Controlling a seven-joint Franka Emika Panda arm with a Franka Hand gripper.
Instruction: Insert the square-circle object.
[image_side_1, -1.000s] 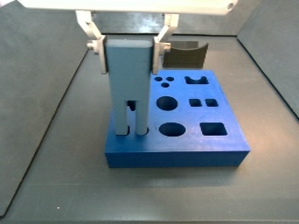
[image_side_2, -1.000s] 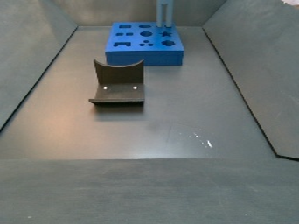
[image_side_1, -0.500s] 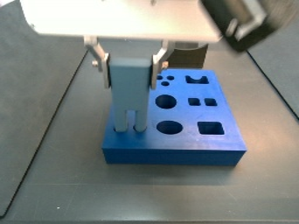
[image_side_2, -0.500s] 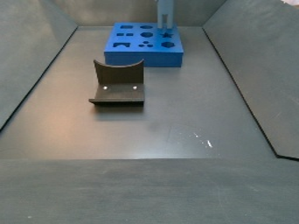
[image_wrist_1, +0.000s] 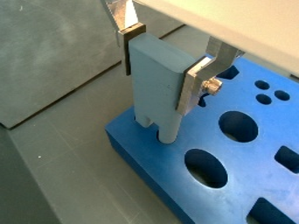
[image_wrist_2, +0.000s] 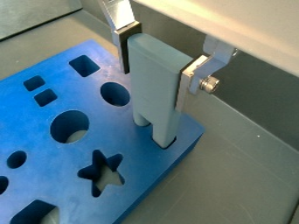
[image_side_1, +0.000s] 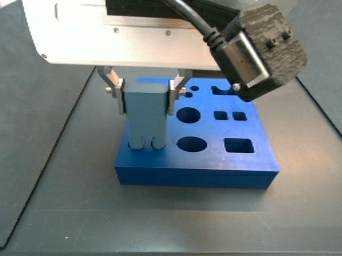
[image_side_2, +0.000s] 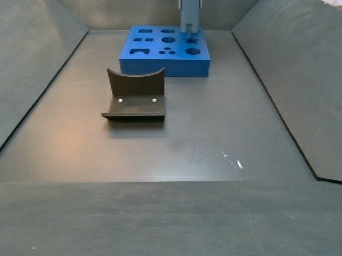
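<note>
The square-circle object (image_side_1: 144, 115), a tall pale blue-grey slab, stands upright at the near left corner of the blue board (image_side_1: 238, 165). Its two prongs are sunk into the board's holes. It also shows in both wrist views (image_wrist_1: 158, 87) (image_wrist_2: 155, 83). My gripper (image_side_1: 147, 85) is shut on the slab's upper sides, the silver fingers (image_wrist_1: 197, 80) pressed flat against it. In a side view the slab (image_side_2: 191, 20) rises from the board's far right part (image_side_2: 150, 58). My gripper also shows in both wrist views (image_wrist_1: 163, 66) (image_wrist_2: 158, 63).
The board has several other shaped holes: round ones, squares and a star (image_wrist_2: 100, 171). A dark olive-brown block with a curved notch (image_side_2: 134, 95) lies on the grey floor apart from the board. The wrist's camera housing (image_side_1: 261, 50) hangs over the board's far side.
My gripper has moved straight down with the slab. The prongs have gone deeper into the board's holes, and less of the slab stands above the board.
</note>
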